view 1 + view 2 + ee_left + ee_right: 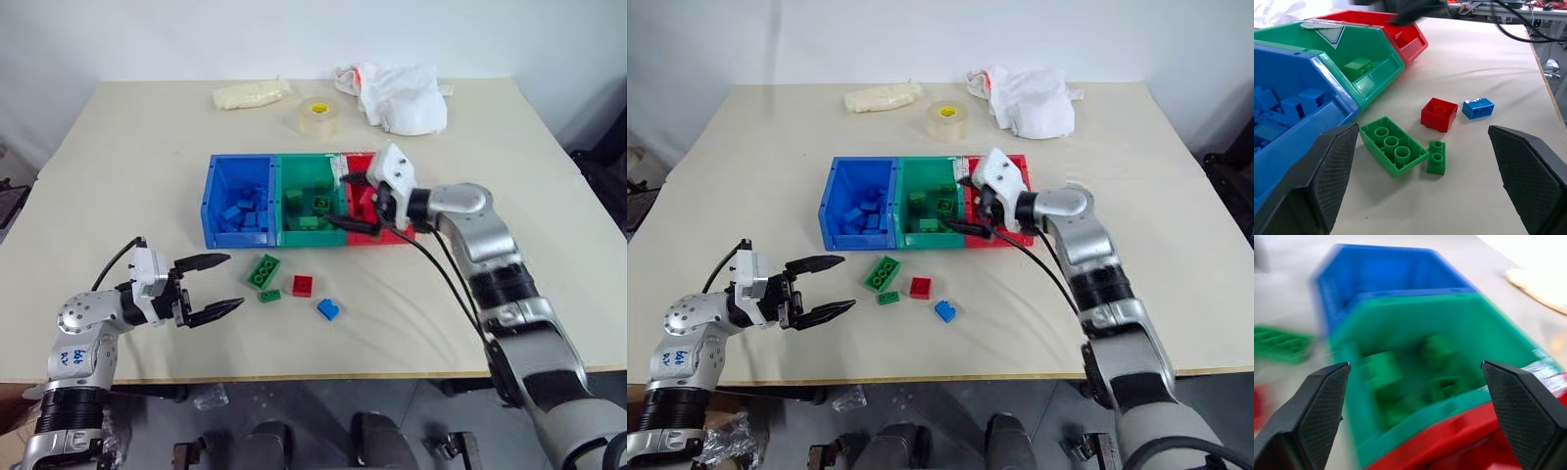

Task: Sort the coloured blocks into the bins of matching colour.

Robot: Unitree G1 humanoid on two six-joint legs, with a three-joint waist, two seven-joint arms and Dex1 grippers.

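Three joined bins stand mid-table: the blue bin (208,211), the green bin (309,159) and the red bin (377,238). Blue blocks lie in the blue bin and green blocks in the green one. In front of the bins lie a large green block (263,270), a small green block (269,296), a red block (302,286) and a blue block (328,309). My right gripper (343,201) hovers open over the green and red bins with nothing between its fingers. My left gripper (233,282) stands open just left of the loose blocks, pointing at them.
A roll of clear tape (317,117), a white cloth (397,96) and a pale packet (251,94) lie at the table's far side. Black cables hang from my right wrist over the table, right of the loose blocks.
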